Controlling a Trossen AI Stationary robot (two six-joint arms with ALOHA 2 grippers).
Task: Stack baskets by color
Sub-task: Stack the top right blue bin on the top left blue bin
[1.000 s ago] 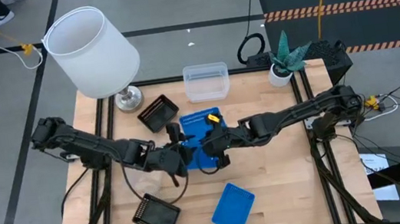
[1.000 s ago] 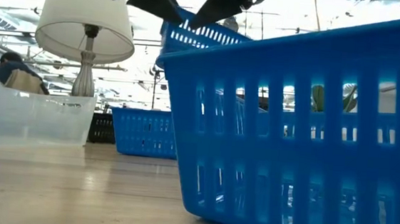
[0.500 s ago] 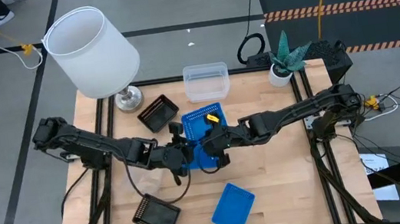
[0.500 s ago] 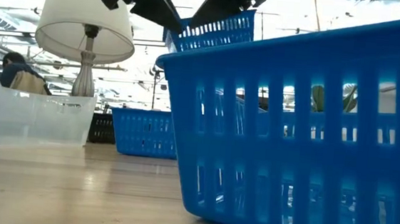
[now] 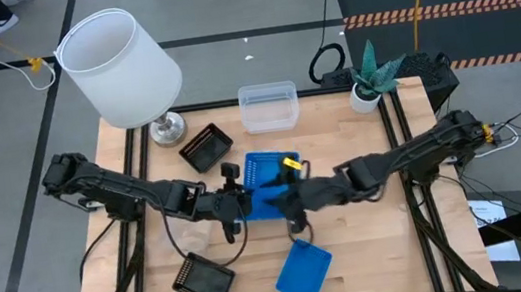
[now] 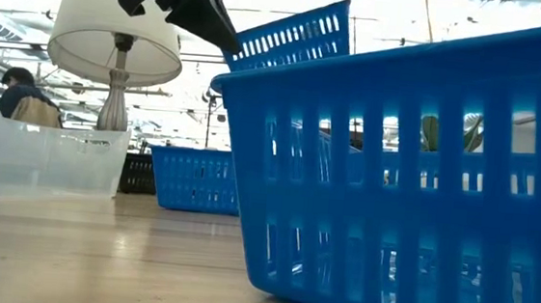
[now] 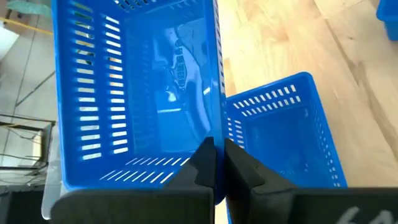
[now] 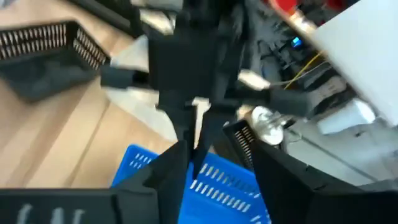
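While nothing rests on it, the front basket (image 5: 303, 271) lies blue and alone at the near table edge, with a black basket (image 5: 205, 279) beside it. Both need moves later.

Mid-table: left gripper (image 5: 244, 201) is clenched on one wall of the held basket (image 5: 266, 173), a blue one, lifted and tilted in the low view. The left wrist view shows a thin pinch on that wall, and another blue one, the lower basket (image 7: 280, 137), on the wood below and to one side. Right gripper (image 5: 293, 200) sits just beside the held basket with fingers spread, grasping nothing.

Risks, as judged:
- A one-wall pinch lets the basket hang askew, so it could pivot or slip out on a quick move.
- If it comes down tilted or off-centre, a corner may land on the lower basket's rim, so it would jam or shove that basket instead of nesting.
- The open right fingers are close, and a sideways sweep could snag the slotted wall.

Far side: second black basket (image 5: 206, 148), clear basket (image 5: 268, 107) (cannot tell how many are nested) and lamp (image 5: 119, 69), all well apart from the work.
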